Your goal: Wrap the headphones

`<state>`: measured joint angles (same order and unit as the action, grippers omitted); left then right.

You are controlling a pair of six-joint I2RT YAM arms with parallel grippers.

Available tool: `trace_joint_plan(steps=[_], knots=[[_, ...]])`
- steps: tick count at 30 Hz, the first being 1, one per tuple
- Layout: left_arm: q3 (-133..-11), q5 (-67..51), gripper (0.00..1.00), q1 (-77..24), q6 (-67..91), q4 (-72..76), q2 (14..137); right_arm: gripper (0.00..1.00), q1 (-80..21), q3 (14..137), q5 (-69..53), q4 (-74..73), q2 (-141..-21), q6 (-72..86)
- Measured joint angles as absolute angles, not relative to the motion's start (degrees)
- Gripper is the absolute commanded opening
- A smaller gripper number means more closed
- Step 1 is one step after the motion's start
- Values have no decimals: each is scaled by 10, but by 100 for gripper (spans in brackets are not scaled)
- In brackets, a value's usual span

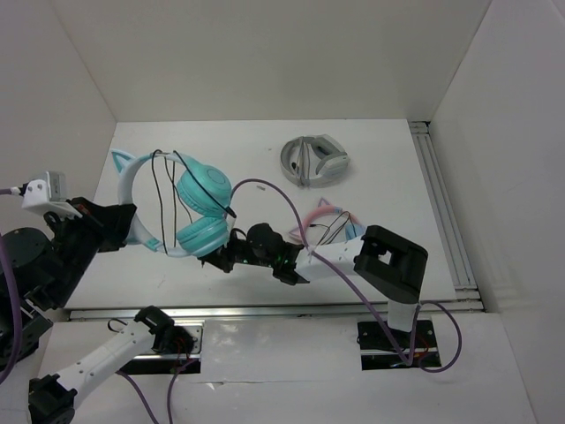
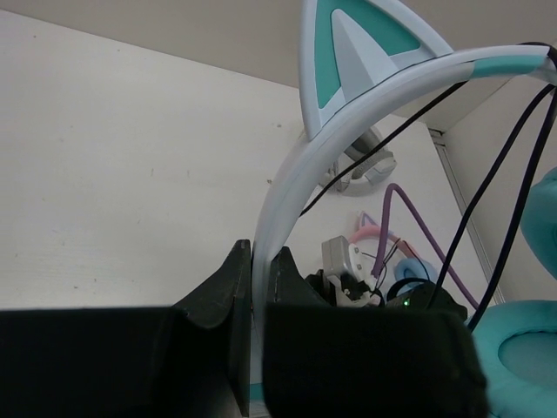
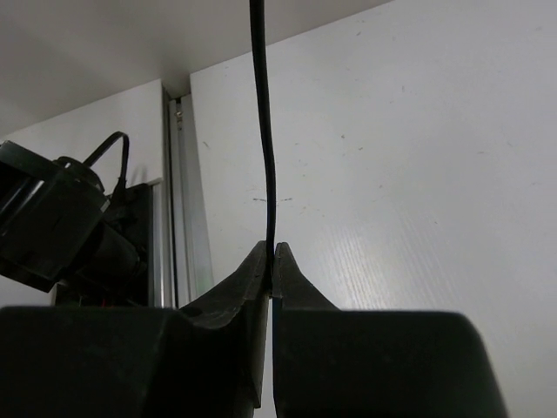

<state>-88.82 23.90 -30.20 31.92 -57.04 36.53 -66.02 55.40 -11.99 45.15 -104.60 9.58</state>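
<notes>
The teal cat-ear headphones point(image 1: 196, 210) are held off the table at the left. Their pale headband point(image 1: 131, 196) is clamped between my left gripper point(image 1: 132, 226), which is shut on it; the left wrist view shows the band point(image 2: 287, 187) rising from the gripper point(image 2: 258, 261) to a cat ear point(image 2: 357, 43). The thin black cable point(image 1: 164, 196) is looped a few times across the headband and ear cups. My right gripper point(image 1: 212, 257) sits just below the lower ear cup, shut on the cable point(image 3: 261, 104), which runs straight up from the gripper point(image 3: 271, 257).
Grey-and-white headphones point(image 1: 313, 159) lie at the back centre. Pink cat-ear headphones point(image 1: 328, 219) lie under my right arm. A metal rail point(image 1: 441, 203) runs along the right edge. White walls close in the left, back and right.
</notes>
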Motion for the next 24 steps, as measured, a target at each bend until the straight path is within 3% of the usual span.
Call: trace_joint_plan(steps=[8, 15, 24], knots=[[-882, 351, 0, -304, 319, -575, 371, 0, -732, 482, 16, 425, -967, 84], [-884, 434, 0, -310, 336, -546, 473, 0, -819, 475, 114, 375, -883, 67], [-754, 460, 0, -312, 365, -478, 496, 0, -845, 540, 183, 248, -870, 52]])
